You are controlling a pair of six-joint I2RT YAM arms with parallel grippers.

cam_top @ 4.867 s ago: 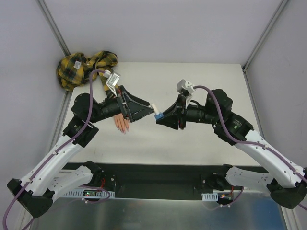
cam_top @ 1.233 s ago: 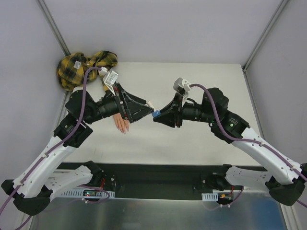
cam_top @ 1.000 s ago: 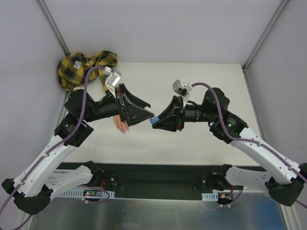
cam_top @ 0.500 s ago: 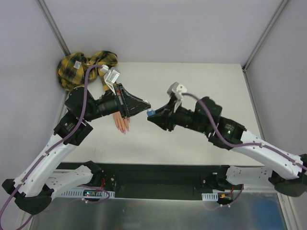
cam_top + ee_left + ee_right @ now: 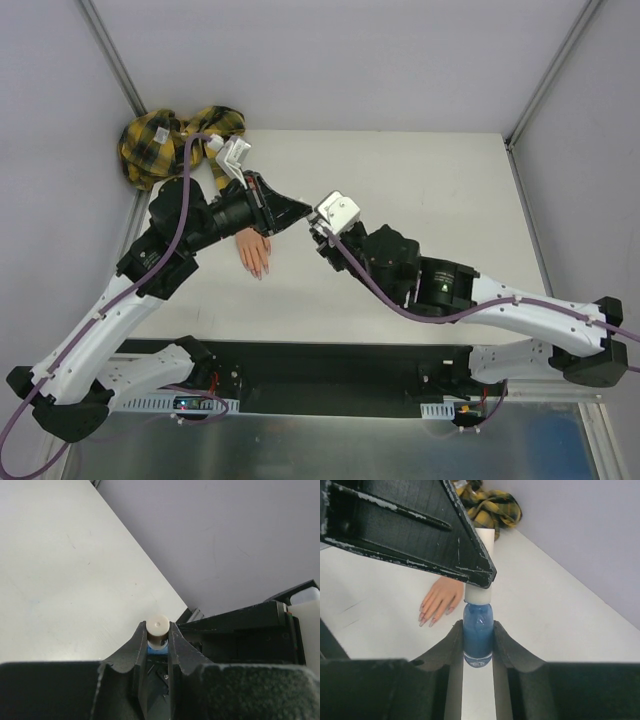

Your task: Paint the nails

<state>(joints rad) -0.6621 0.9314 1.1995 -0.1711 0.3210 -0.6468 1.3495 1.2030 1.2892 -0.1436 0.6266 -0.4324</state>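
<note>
My left pincer point(image 5: 157, 626) pinches the white cap point(image 5: 159, 623); my right pincer point(image 5: 478, 627) clamps the blue bottle point(image 5: 478, 641), nails point(image 5: 426, 620) ahead to its left.

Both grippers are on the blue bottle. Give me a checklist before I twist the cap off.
1. The right gripper is shut on the blue bottle: ok.
2. The left gripper is shut on the white cap: ok.
3. Cap seated on bottle: ok.
4. Cap tight or loosened: cannot tell.
5. The mannequin hand lies apart from the bottle, nails up: ok.
</note>
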